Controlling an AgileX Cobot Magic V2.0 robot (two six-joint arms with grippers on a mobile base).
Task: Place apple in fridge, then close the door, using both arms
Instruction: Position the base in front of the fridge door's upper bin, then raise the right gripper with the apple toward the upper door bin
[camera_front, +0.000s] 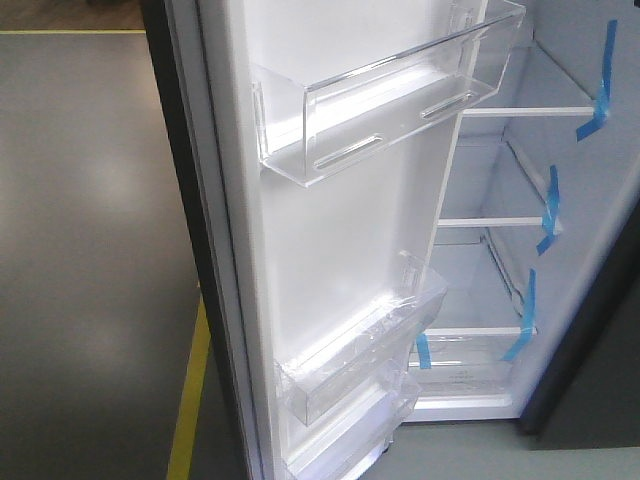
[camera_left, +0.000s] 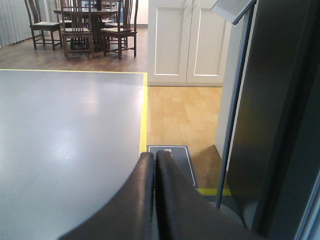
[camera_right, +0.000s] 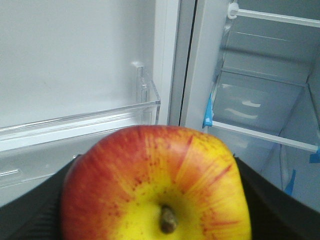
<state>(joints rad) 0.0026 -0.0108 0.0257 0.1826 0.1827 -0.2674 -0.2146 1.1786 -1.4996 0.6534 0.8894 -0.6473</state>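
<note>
A red apple (camera_right: 155, 170) with a yellow patch round its stem fills the lower right wrist view, and my right gripper (camera_right: 156, 212) is shut on it, a black finger showing on each side. Behind it, the door's clear bin (camera_right: 100, 122) lies to the left and the fridge (camera_right: 260, 95) opens to the right. The front view shows the door (camera_front: 330, 230) standing open, white lining toward me, and the white fridge (camera_front: 475, 170) inside beyond it. My left gripper (camera_left: 154, 156) is shut and empty, beside the door's dark grey outer face (camera_left: 280, 125). Neither arm shows in the front view.
White shelves (camera_front: 520, 112) marked with blue tape (camera_front: 600, 90) cross the fridge. Clear bins (camera_front: 390, 90) jut from the door lining. A yellow floor line (camera_left: 143, 115), a dark mat (camera_left: 175, 160), white cabinets (camera_left: 185, 40) and dining chairs (camera_left: 75, 25) lie beyond the left gripper.
</note>
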